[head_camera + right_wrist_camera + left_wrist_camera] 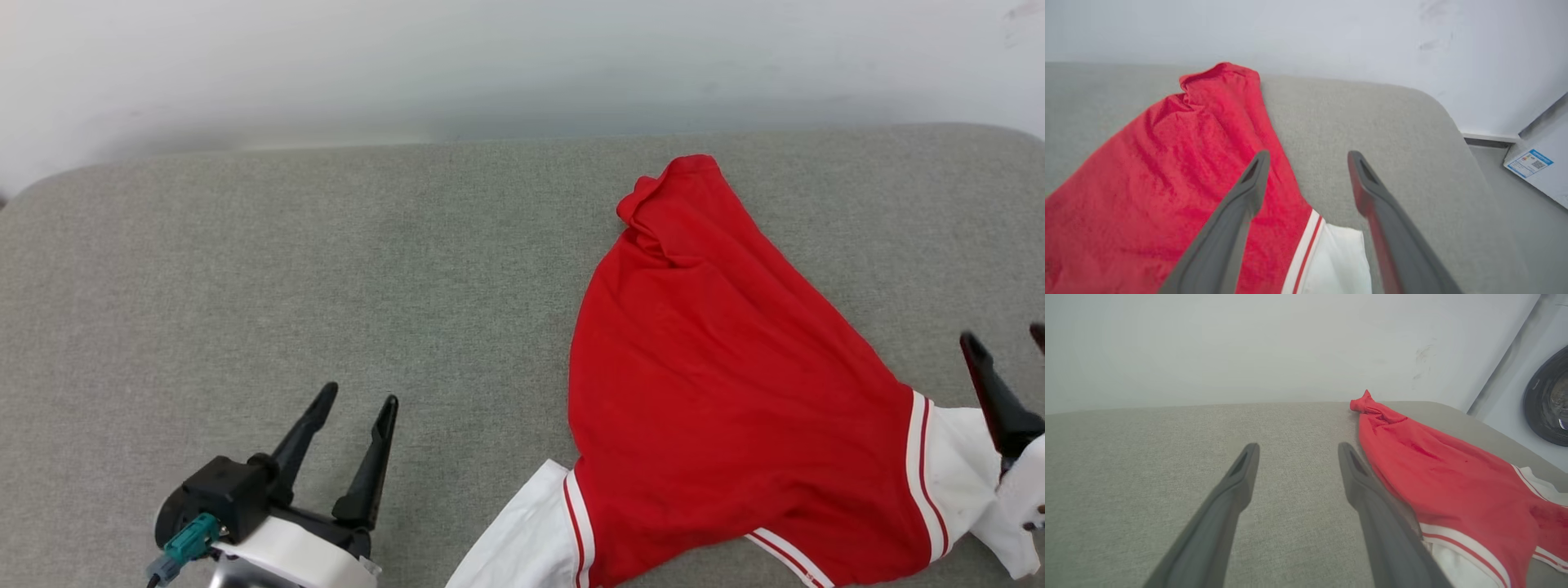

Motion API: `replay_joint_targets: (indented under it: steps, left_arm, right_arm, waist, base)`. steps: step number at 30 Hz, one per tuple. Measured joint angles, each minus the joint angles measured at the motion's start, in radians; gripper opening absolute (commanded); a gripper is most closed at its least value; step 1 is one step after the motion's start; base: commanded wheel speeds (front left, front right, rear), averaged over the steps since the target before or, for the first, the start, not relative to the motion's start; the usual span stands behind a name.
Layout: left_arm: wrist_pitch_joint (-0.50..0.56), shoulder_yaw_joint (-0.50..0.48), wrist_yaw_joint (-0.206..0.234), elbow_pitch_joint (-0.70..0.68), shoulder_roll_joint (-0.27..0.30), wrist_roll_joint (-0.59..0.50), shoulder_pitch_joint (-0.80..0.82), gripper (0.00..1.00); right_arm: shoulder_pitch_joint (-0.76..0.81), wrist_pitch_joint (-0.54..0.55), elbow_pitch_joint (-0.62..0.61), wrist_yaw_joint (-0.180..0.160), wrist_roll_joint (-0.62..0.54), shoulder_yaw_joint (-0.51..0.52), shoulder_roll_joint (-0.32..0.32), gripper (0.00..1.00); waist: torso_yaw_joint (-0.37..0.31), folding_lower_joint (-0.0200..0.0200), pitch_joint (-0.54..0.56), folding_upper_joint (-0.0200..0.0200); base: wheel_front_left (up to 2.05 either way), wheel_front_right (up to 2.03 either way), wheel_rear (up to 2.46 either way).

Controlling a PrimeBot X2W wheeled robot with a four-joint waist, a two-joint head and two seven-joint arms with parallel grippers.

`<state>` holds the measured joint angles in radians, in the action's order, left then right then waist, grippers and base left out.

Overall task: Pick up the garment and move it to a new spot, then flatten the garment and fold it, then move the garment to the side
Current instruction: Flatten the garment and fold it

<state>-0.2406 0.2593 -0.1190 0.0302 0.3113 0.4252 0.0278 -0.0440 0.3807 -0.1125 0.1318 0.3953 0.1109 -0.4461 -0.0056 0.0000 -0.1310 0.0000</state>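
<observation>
The garment point(718, 367) lies on the grey cushioned surface, right of centre, plain red side up, its white sleeves with striped trim at the near edge; lettering and number are hidden. Its far end is bunched to a point. My left gripper point(357, 398) hovers open to the left of it, apart from the cloth; in the left wrist view the garment point(1453, 482) lies just right of my left gripper point(1297, 451). My right gripper point(1006, 336) is at the right edge, open above the right sleeve. In the right wrist view my right gripper point(1308, 161) straddles the garment's point(1167, 171) right edge, holding nothing.
The grey surface point(245, 269) ends at a white wall behind, with rounded far corners. A dark round appliance door point(1549, 400) shows beyond the right side. On the floor right of the surface stands a white appliance with a blue label point(1529, 163).
</observation>
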Motion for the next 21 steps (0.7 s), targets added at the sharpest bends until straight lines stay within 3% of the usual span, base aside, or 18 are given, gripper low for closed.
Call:
replay_joint_targets:
  steps: [4, 11, 17, 21]
  left_arm:
    - [0.056, 0.029, -0.002, -0.025, -0.02, 0.078, -0.024, 1.0]
    - [0.327, 0.127, -0.006, -0.12, 0.038, 0.123, -0.006, 1.0]
    - [0.617, 0.205, 0.023, -0.171, 0.069, 0.154, 0.024, 1.0]
    - [0.71, 0.241, 0.036, -0.157, 0.087, 0.14, 0.05, 1.0]
  right_arm:
    - [0.001, -0.17, -0.051, -0.001, -0.01, 0.037, 0.088, 1.0]
    - [0.015, -0.382, -0.115, -0.001, -0.067, 0.055, 0.181, 1.0]
    - [0.027, -0.463, -0.115, -0.001, -0.086, 0.049, 0.235, 1.0]
    - [0.021, -0.493, -0.095, -0.001, -0.087, 0.034, 0.246, 1.0]
  waist:
    - [-0.006, 0.0, 0.006, 0.0]
    - [-0.01, 0.0, -0.013, 0.0]
    - [-0.025, 0.0001, -0.048, 0.0]
    - [-0.041, 0.0001, -0.075, 0.0]
  base:
    - [0.0, 0.0, 0.0]
    - [0.0, 0.0, 0.0]
    - [0.0, 0.0, 0.0]
    - [0.0, 0.0, 0.0]
